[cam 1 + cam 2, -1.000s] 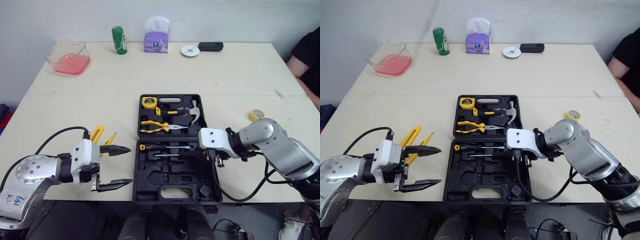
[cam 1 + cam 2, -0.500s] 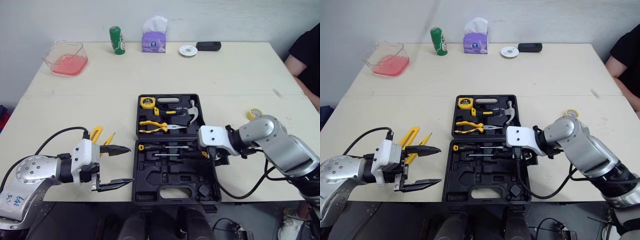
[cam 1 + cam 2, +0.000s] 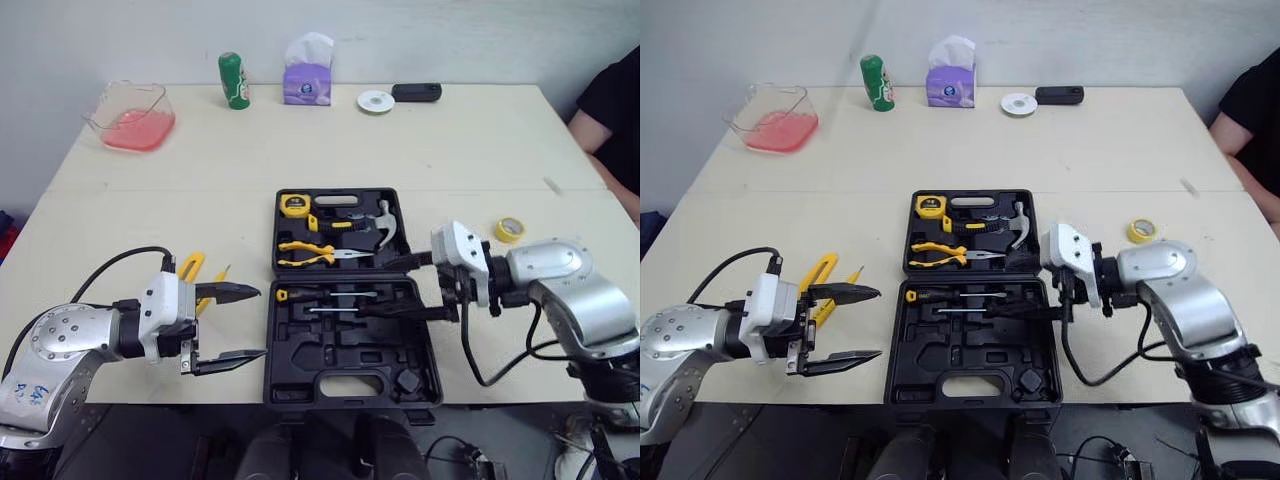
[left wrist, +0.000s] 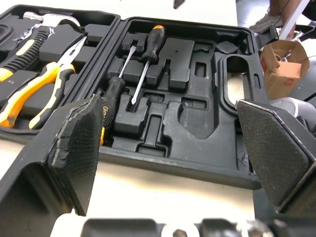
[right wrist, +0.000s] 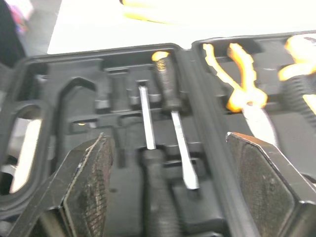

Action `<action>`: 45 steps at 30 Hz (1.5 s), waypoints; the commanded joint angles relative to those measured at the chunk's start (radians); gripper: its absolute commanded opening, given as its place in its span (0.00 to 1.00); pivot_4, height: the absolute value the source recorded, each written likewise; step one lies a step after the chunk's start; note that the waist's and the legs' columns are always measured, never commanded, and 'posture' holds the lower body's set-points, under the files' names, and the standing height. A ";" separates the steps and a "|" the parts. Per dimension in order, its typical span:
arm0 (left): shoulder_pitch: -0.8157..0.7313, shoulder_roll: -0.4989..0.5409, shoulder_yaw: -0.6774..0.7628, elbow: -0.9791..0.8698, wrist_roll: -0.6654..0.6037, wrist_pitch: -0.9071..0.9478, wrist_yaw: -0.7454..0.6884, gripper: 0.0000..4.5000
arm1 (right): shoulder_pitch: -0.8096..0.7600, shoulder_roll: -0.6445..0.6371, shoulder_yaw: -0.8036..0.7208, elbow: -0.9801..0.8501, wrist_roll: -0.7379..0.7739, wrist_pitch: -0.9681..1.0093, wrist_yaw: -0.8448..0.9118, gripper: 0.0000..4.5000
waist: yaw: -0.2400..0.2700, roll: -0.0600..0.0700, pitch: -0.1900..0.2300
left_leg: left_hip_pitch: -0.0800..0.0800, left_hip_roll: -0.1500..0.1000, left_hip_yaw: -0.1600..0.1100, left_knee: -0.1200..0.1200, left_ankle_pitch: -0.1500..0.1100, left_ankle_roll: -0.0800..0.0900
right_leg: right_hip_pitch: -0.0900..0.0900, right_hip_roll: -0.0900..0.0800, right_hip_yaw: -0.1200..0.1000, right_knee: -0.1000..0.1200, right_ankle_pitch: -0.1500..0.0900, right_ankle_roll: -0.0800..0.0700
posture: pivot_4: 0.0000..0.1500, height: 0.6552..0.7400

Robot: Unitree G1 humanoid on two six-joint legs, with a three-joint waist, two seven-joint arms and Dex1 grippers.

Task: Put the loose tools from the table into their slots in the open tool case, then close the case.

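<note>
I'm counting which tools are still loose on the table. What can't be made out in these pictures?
- Yellow-handled tools beside the tool case: in the eye views the left gripper covers their near ends, so their kind is unclear.
- Tape measure in the case: in the eye views its markings are too small to read.
- Person on the right: cut off by the eye views' right edge.

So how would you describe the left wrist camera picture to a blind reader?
An open black case holds two screwdrivers in one half and yellow-handled pliers and a hammer in the other. The left pincer stands open in front of it.
</note>
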 commanded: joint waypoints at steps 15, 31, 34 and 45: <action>0.008 -0.004 0.004 -0.028 0.010 -0.020 0.024 1.00 | -0.015 0.118 0.086 0.155 -0.119 -0.251 -0.036 0.01 | -0.001 0.000 0.000 | 0.001 0.000 0.000 0.000 0.000 0.000 | 0.000 0.000 0.001 0.001 0.000 0.000 | 1.00 1.00; 0.037 0.008 0.021 -0.035 0.013 -0.021 0.023 1.00 | -0.016 0.113 0.189 0.256 -0.230 -0.187 -0.057 0.01 | -0.004 -0.002 -0.001 | 0.004 0.001 0.000 0.000 0.000 -0.001 | 0.002 -0.001 0.001 0.001 0.000 0.000 | 1.00 1.00; 0.044 0.012 0.020 -0.040 0.018 -0.019 0.026 1.00 | -0.009 0.100 0.227 0.250 -0.267 -0.136 -0.070 0.01 | -0.003 -0.004 -0.003 | 0.005 0.001 0.000 0.000 0.000 -0.001 | 0.003 -0.002 0.002 0.002 0.000 0.000 | 1.00 1.00; 0.061 0.001 0.022 -0.046 0.025 -0.027 0.046 1.00 | -0.023 0.138 0.186 0.224 -0.204 -0.168 -0.073 0.01 | -0.005 -0.010 -0.010 | 0.006 0.003 0.000 0.000 -0.001 -0.003 | 0.003 -0.002 0.002 0.002 -0.001 -0.002 | 1.00 1.00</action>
